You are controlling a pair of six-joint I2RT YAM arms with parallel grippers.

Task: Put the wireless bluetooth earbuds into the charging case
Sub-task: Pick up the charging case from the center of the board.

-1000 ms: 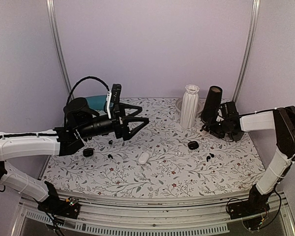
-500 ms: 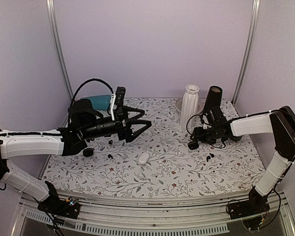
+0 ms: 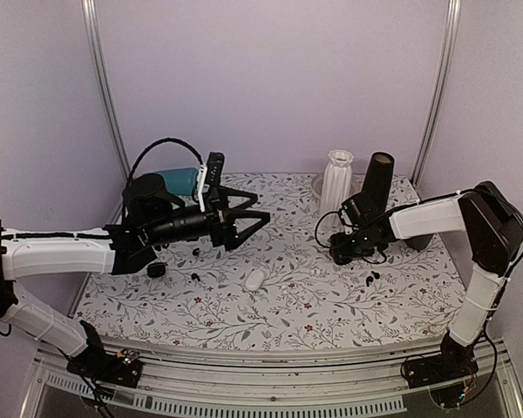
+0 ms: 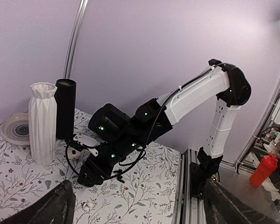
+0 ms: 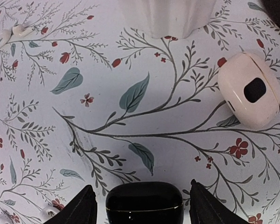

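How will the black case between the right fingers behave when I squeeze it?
The black case looks glossy with rounded sides, so it may slip out from the right fingers. It looks rigid, likely no give. It lies flat and low on the floral cloth, so tipping seems unlikely.

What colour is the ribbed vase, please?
The tall ribbed vase is white, clearest in the top external view.

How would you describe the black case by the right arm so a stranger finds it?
Start at the white ribbed vase at the back. Just before it, inside the open right end effector, lies a charging case: closed and glossy black, unlike the pale case nearby.
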